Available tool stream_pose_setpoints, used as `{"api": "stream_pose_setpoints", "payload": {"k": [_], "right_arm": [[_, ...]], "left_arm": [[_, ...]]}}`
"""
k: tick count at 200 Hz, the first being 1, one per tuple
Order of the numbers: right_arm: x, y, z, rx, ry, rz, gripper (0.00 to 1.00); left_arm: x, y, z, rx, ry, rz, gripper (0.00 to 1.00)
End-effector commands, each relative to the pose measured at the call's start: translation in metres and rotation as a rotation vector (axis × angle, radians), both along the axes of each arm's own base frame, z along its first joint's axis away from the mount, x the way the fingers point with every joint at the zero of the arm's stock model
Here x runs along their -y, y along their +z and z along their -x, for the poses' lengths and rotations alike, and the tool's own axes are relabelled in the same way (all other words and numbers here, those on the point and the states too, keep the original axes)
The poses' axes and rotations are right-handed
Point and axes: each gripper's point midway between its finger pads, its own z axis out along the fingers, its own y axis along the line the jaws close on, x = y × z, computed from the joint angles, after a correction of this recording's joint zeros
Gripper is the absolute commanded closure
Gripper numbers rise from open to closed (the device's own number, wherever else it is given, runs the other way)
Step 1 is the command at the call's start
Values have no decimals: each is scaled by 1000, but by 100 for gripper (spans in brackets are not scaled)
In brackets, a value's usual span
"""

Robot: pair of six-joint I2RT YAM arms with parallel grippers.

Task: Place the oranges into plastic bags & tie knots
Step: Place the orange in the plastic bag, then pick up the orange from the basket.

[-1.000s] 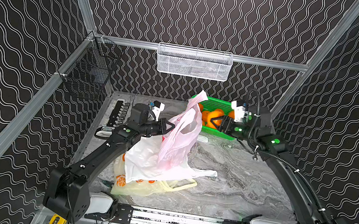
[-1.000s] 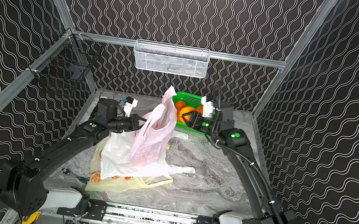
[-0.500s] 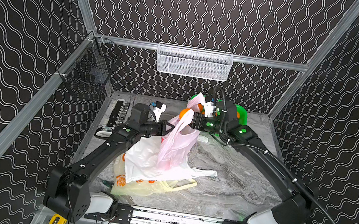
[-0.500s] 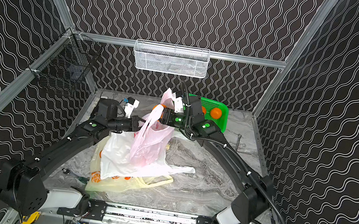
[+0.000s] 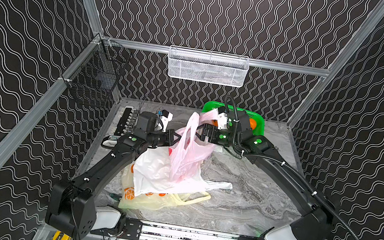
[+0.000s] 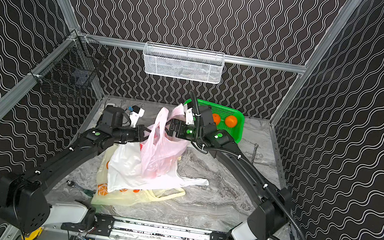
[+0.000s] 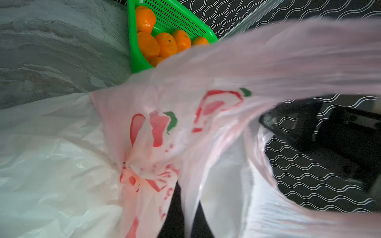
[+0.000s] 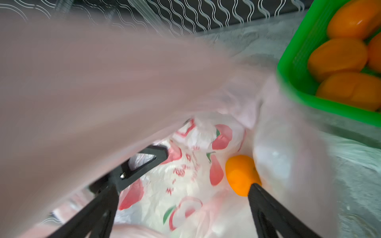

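Right end effector (image 8: 207, 168) is inside the mouth of the pink bag (image 5: 188, 156), jaws spread wide, gripping nothing. One orange (image 8: 239, 177) shows inside the bag, right beside one fingertip; the wrist view does not settle whether tip and fruit touch. Judged: the drop of this fruit is done.

Left end effector (image 5: 175, 137) is closed on the pink bag's rim on its own side, holding the mouth up and open. The pink bag rests on the white bag (image 5: 149, 171), which lies over the yellow bag (image 5: 147, 201), all on the counter (image 5: 240, 184).

Remaining oranges (image 7: 165, 44) are bunched in the green basket (image 6: 238, 114) at the back of the counter. Pink film overlaps the basket's near corner in the left wrist view.

Key relation: the basket lies just behind the right end effector, toward the back wall. The right arm is clearly nearer, and the left is occupied. The fruit is near-round, so there is no long axis to align to.

Next move, as judged: lift clear of the bag mouth, then swing back over the basket. Risk: an open finger snagging the thin rim on exit
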Motion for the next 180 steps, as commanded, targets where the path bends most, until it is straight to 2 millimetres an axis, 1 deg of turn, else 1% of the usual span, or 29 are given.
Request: {"api": "stream_pose_setpoints", "payload": {"k": [1, 15, 29, 51, 69, 85, 104, 108, 109, 111, 117, 122, 129, 133, 135, 148, 150, 153, 167, 180], "right_arm": [[23, 5, 7, 54, -56, 45, 0], [42, 10, 10, 96, -132, 45, 0], [56, 8, 18, 139, -151, 52, 0], [72, -3, 32, 203, -146, 82, 0], [98, -17, 25, 213, -228, 182, 0], [131, -34, 7, 155, -360, 265, 0], [159, -49, -19, 72, -428, 260, 0], [158, -52, -23, 51, -425, 262, 0], [164, -53, -26, 43, -442, 264, 0], [170, -55, -31, 31, -457, 264, 0], [178, -62, -41, -9, -477, 283, 0], [182, -67, -48, -37, -482, 301, 1], [188, -80, -58, -88, -492, 343, 1], [190, -80, -64, -101, -499, 358, 2], [191, -86, -66, -118, -501, 372, 2], [198, -101, -86, -178, -506, 400, 2], [199, -104, -88, -191, -508, 401, 2], [200, -102, -93, -195, -511, 396, 2], [210, -117, -114, -261, -533, 391, 3], [215, -130, -127, -331, -530, 375, 5]], "left_arm": [[-12, -2, -2, 23, 12, -104, 100], [-20, -4, -2, 23, 26, -168, 100], [-28, -6, -2, 24, 40, -235, 100], [-39, -10, -2, 15, 54, -321, 100], [-48, -13, -2, 11, 76, -372, 100], [-56, -16, -3, 0, 100, -417, 100], [-62, -20, -5, -14, 115, -457, 100], [-62, -21, -5, -16, 116, -461, 100], [-62, -21, -5, -17, 115, -463, 100], [-63, -21, -5, -18, 116, -466, 100], [-64, -22, -6, -20, 121, -476, 100], [-65, -22, -6, -21, 122, -484, 100], [-67, -22, -7, -23, 125, -497, 100], [-68, -23, -7, -26, 127, -505, 100], [-69, -23, -8, -24, 129, -510, 100], [-72, -24, -9, -28, 138, -538, 100], [-73, -24, -9, -28, 138, -542, 100], [-73, -24, -10, -27, 139, -547, 100], [-75, -24, -11, -29, 141, -571, 100], [-74, -23, -12, -23, 139, -591, 100]]}}
